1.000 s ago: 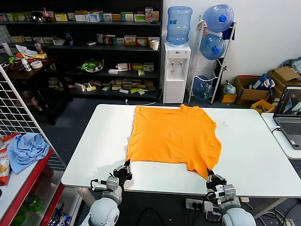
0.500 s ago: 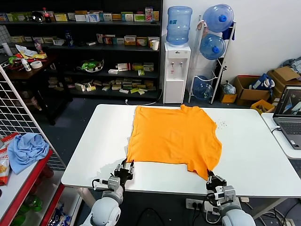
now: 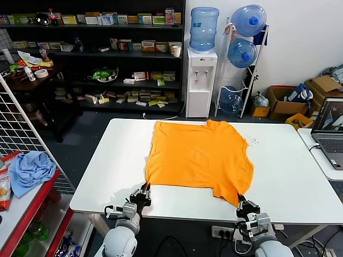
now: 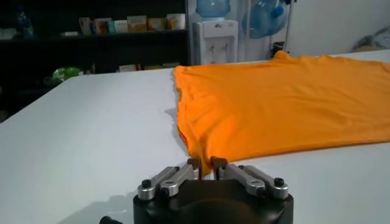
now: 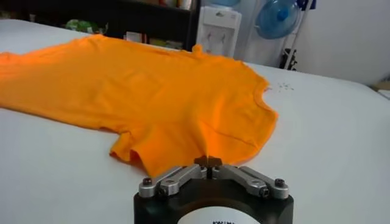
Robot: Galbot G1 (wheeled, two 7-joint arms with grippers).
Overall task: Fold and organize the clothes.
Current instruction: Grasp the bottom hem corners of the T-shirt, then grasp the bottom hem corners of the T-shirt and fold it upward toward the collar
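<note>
Two tools pinch orange T-shirt [image 3: 198, 158] corners — laptop [image 3: 329, 134] nearby.

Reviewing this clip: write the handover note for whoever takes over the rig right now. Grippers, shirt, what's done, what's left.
Left gripper: at the near left corner of the orange T-shirt, fingers nearly together; a grip on the hem is not certain.
Right gripper: shut on the shirt's near right corner.
Shirt: spread flat on the white table, collar at the right side.
Done: shirt laid out, corners reached.
Left: every fold, then tidy placement.
</note>
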